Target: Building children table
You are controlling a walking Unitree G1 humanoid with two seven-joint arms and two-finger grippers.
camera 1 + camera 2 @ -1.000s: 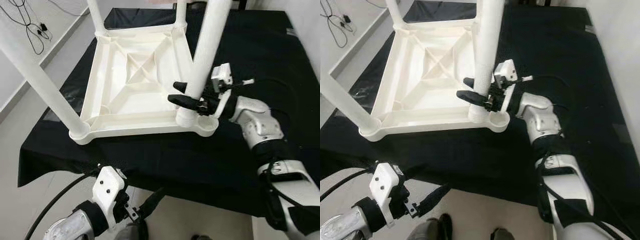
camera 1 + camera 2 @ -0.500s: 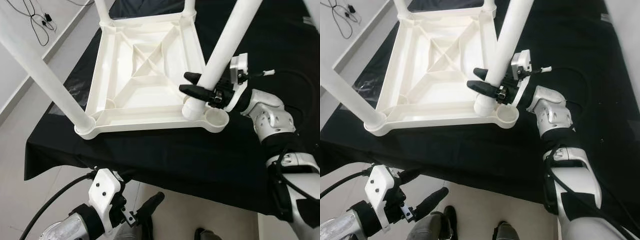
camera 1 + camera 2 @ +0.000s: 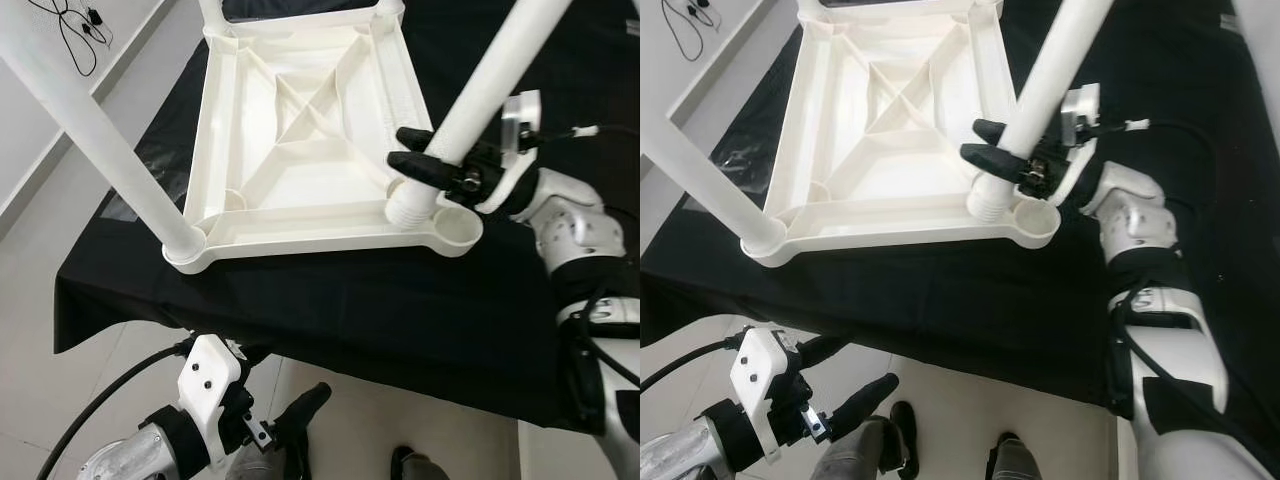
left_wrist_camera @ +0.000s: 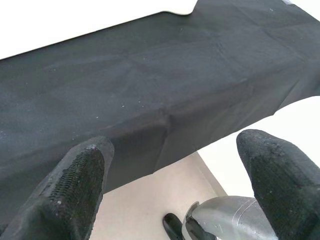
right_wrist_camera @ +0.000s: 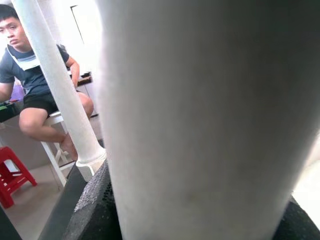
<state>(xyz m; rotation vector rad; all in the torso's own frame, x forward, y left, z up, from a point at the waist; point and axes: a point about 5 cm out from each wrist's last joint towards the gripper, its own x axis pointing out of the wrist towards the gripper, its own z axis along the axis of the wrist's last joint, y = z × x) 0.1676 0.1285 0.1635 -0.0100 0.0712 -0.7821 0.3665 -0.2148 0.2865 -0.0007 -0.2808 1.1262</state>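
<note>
White plastic, the children's table top [image 3: 300,130] lies upside down on the black cloth [image 3: 420,310] of a work table, with legs standing in three of its corners. My right gripper [image 3: 425,168] clamps the loose leg [image 3: 480,95] low on its shaft; the leg tilts, its threaded end beside the empty near-right socket [image 3: 455,228], not in it. My left gripper [image 3: 290,420] hovers just off the near table edge, fingers spread wide and holding nothing. Beyond, a person [image 5: 30,85] sits on a stool.
</note>
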